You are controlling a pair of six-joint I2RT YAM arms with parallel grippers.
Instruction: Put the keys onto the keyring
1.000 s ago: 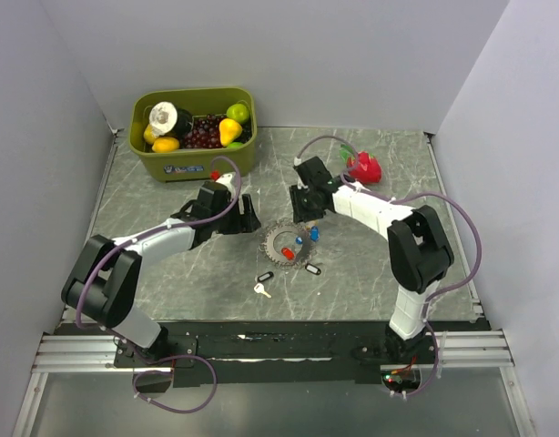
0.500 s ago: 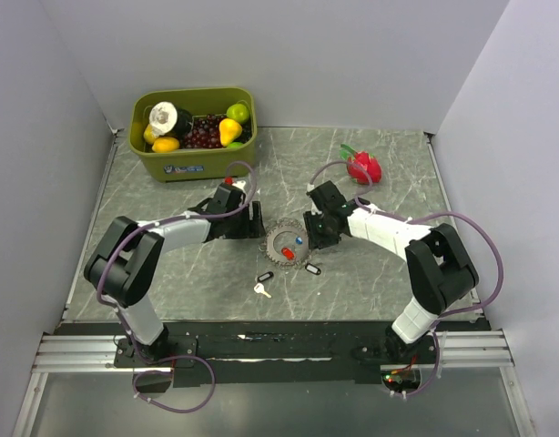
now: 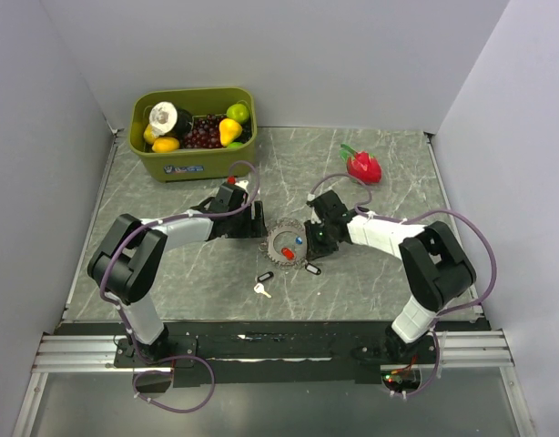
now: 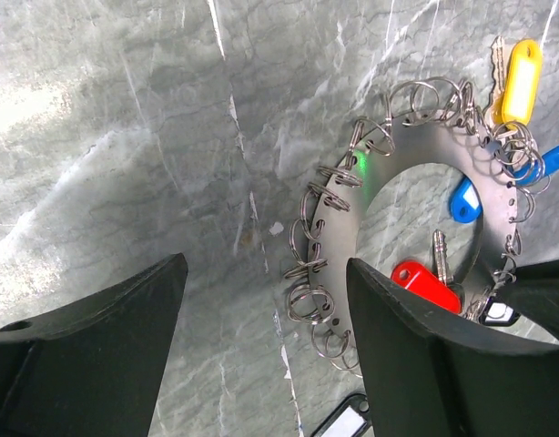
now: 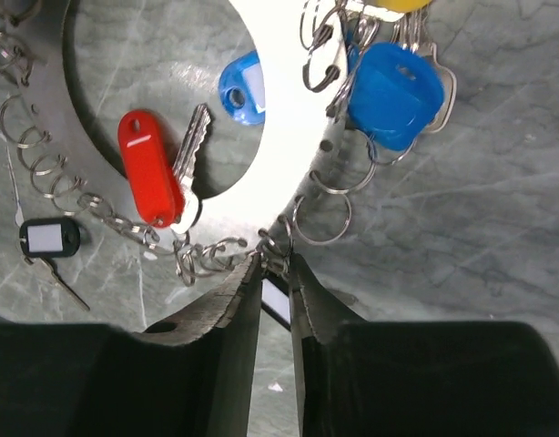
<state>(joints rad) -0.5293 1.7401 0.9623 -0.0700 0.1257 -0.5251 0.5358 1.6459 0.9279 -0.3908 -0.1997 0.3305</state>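
The keyring (image 3: 281,235) is a flat metal disc with many split rings round its rim, at the table's middle. A red-headed key (image 3: 289,254) and a blue one (image 3: 299,241) lie in its hole. In the right wrist view the red key (image 5: 147,177), two blue ones (image 5: 395,82) and a black one (image 5: 48,238) show. My right gripper (image 5: 275,259) is shut on the disc's rim (image 5: 84,137) among the split rings. My left gripper (image 4: 266,300) is open, its jaws at the disc's left rim (image 4: 389,150). A black key (image 3: 265,277), a pale key (image 3: 261,290) and another black key (image 3: 312,269) lie loose.
A green bin (image 3: 193,164) of toy fruit stands at the back left. A red toy fruit (image 3: 363,167) lies at the back right. Grey walls close in the table on three sides.
My right gripper has come forward and down onto the disc's right rim. My left gripper has come down at the disc's left rim.
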